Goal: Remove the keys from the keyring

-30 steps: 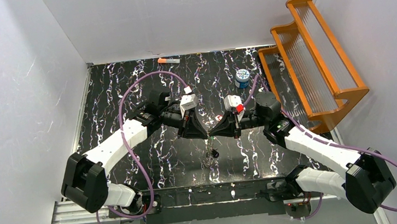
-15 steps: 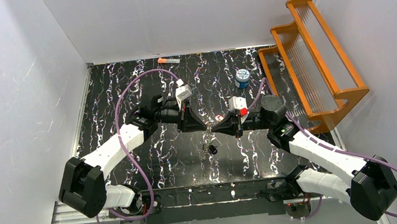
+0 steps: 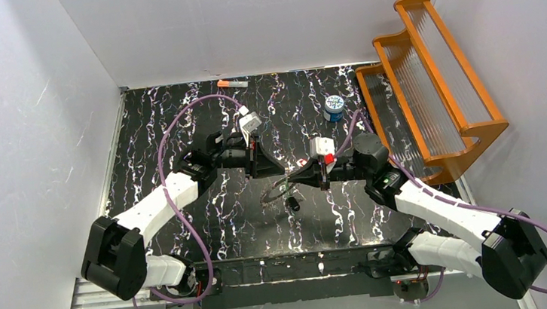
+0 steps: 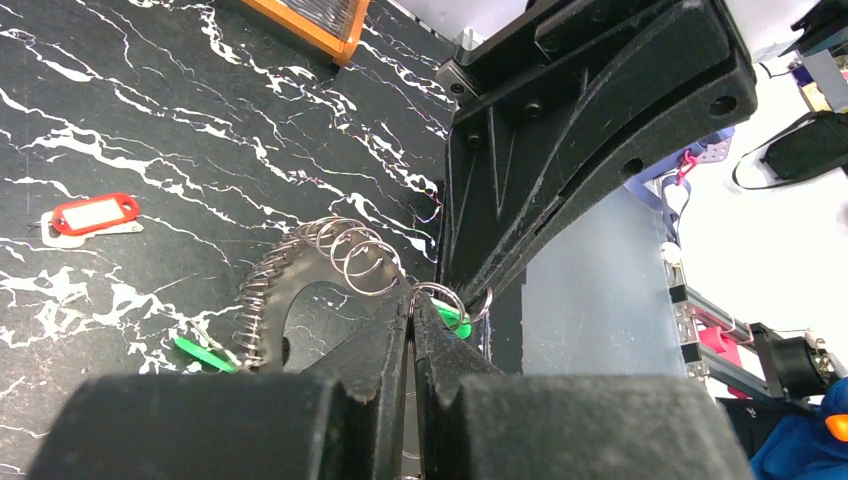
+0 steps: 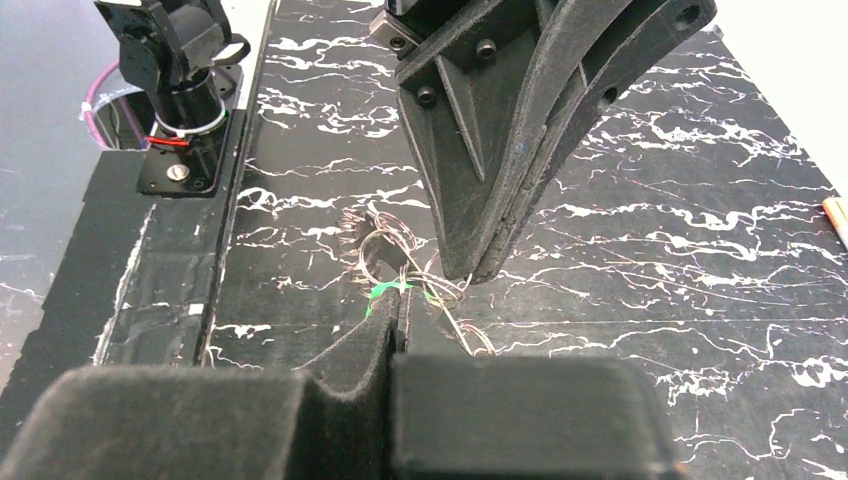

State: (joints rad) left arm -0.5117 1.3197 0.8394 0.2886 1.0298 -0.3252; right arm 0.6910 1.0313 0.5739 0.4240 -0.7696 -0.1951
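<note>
Both left fingers [image 4: 385, 340] and right fingers [image 4: 520, 220] are pinched closed on the keyring [image 4: 262, 290].

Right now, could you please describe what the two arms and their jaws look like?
Both the left arm and the right arm have white shells between black joints, with a purple cable looping along each. A small white box sits near each wrist; the right one bears a red mark. The jaws are matte black, tapered wedges with visible screws.
</note>
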